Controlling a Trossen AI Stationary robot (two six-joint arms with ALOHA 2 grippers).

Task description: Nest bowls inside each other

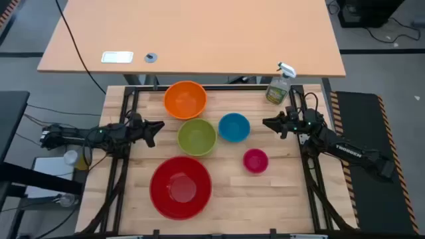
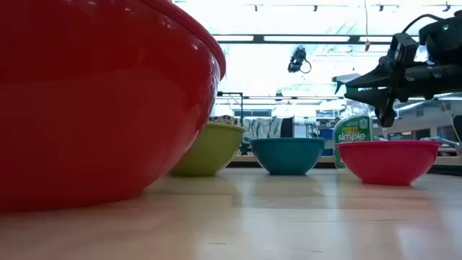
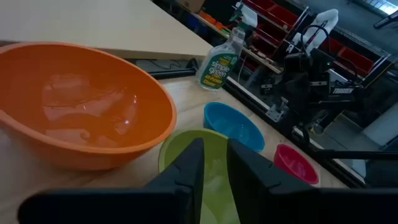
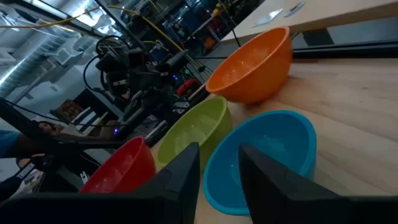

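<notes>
Five bowls rest upright on their bases on the wooden table. The orange bowl [image 1: 185, 99] stands at the far side and the lime green bowl [image 1: 197, 137] just nearer than it. The blue bowl [image 1: 234, 127] is to their right, the small magenta bowl [image 1: 255, 160] nearer right, and the large red bowl [image 1: 180, 187] at the near edge. My left gripper [image 1: 158, 127] hovers slightly open just left of the green bowl [image 3: 205, 162], pointing right. My right gripper [image 1: 267, 123] hovers right of the blue bowl [image 4: 267, 155], pointing left, slightly open, with nothing between its fingers.
A green-tinted spray bottle [image 1: 280, 84] stands at the table's far right corner, behind my right arm. A tan desk [image 1: 192, 40] lies beyond the far edge. Bare wood lies between the red and magenta bowls and along the near right.
</notes>
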